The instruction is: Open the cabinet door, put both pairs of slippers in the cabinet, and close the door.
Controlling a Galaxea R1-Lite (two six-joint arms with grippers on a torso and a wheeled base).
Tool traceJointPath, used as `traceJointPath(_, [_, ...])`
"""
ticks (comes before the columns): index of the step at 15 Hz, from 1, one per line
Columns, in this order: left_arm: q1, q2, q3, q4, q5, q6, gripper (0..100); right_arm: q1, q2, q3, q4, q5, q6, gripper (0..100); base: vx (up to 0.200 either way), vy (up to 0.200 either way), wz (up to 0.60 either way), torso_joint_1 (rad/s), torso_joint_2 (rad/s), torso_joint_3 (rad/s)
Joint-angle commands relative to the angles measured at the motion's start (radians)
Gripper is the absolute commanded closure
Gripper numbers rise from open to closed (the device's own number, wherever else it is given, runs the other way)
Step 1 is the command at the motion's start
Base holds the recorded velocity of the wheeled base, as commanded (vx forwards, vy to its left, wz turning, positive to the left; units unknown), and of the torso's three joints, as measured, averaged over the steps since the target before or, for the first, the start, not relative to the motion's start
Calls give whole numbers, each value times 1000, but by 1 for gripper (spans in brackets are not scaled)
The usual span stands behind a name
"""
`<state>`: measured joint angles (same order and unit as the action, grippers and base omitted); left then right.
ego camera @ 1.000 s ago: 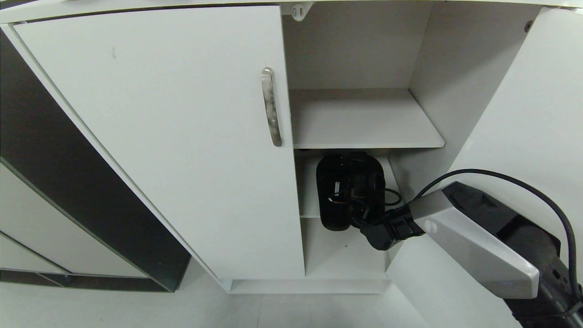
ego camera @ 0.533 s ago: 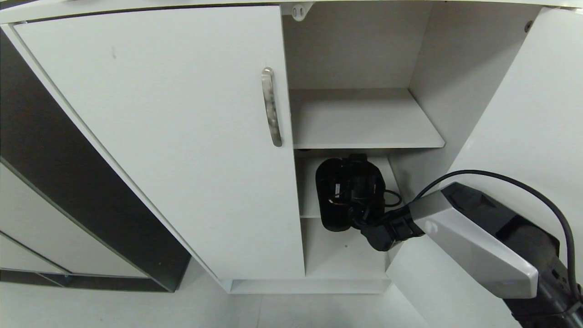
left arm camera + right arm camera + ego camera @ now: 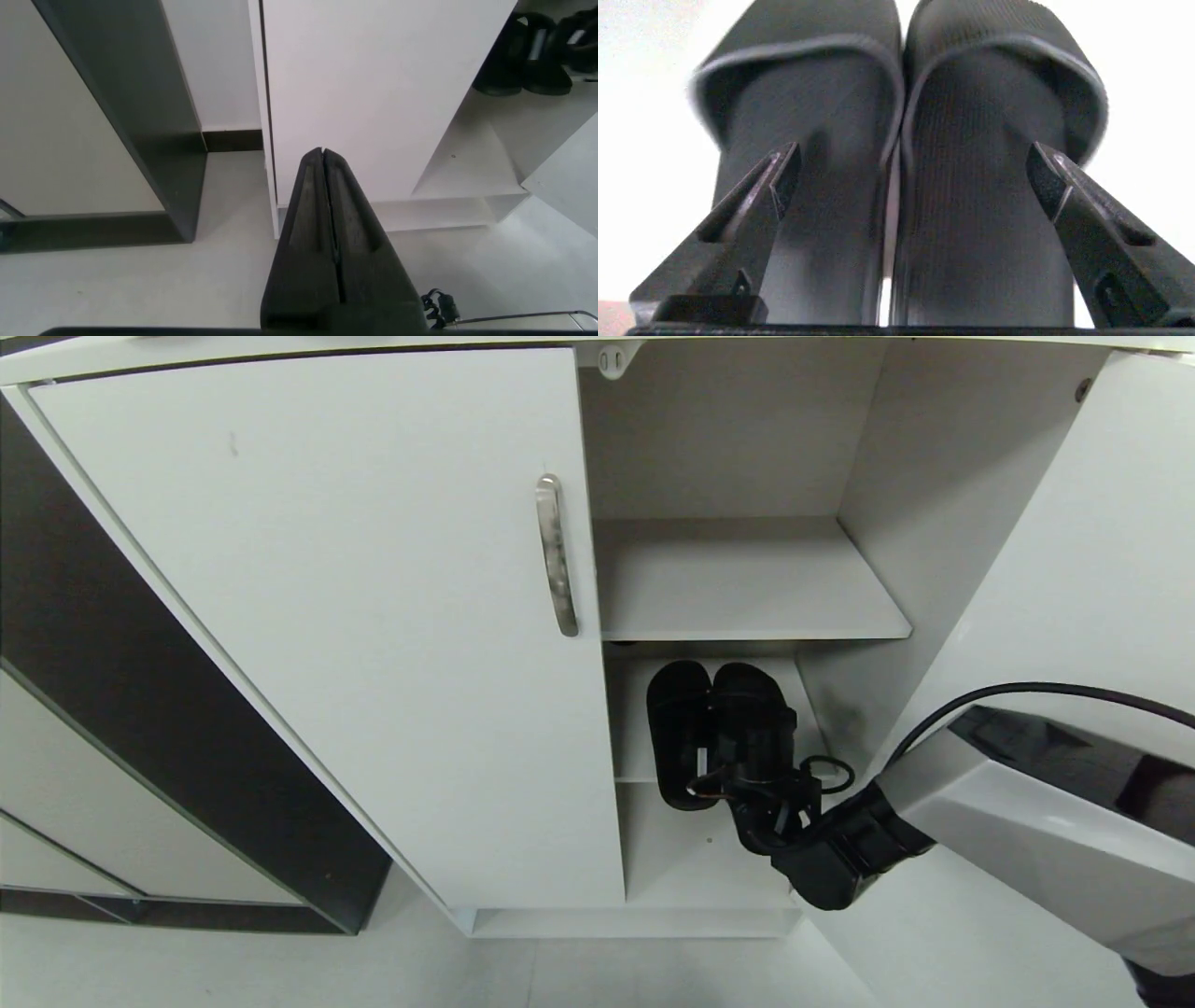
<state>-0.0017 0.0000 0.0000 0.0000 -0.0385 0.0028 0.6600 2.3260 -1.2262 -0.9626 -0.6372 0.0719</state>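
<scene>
A pair of black slippers (image 3: 714, 728) lies side by side on the cabinet's middle shelf (image 3: 635, 747), heels at the shelf's front edge. My right gripper (image 3: 747, 793) hangs just in front of those heels, open. In the right wrist view the black slippers (image 3: 901, 159) sit between its spread fingers (image 3: 752, 224) without touching them. The right cabinet door (image 3: 1074, 579) stands swung open; the left door (image 3: 355, 616) with its metal handle (image 3: 555, 555) is closed. My left gripper (image 3: 322, 187) is shut and holds nothing, low over the floor before the closed door; the black slippers (image 3: 537, 51) show far off.
The upper shelf (image 3: 747, 579) and the cabinet's bottom board (image 3: 700, 859) are bare. A dark panel (image 3: 140, 691) stands left of the cabinet. Light floor (image 3: 280, 971) lies in front.
My right gripper has let go of the black slippers and drawn back out and down from the shelf. The slippers now lie partly uncovered on the shelf.
</scene>
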Motion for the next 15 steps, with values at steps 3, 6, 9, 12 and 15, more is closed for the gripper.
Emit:
traceJointPath(3, [0, 2, 0, 0, 0, 0, 100, 101, -220, 315, -77, -2, 8, 0, 0, 0, 0, 0, 0, 0])
traceJointPath(6, [0, 2, 0, 0, 0, 2, 100, 151, -267, 398, -110, -4, 17, 0, 0, 0, 0, 0, 0, 0])
traceJointPath(9, [0, 2, 0, 0, 0, 2, 100, 171, -270, 405, -113, -7, 17, 0, 0, 0, 0, 0, 0, 0])
traceJointPath(12, [0, 2, 0, 0, 0, 0, 100, 190, -269, 418, -113, -39, 17, 0, -200, 0, 0, 5, 6, 1])
traceJointPath(15, [0, 2, 0, 0, 0, 0, 100, 190, -269, 424, -113, -39, 17, 0, -200, 0, 0, -5, 2, 1])
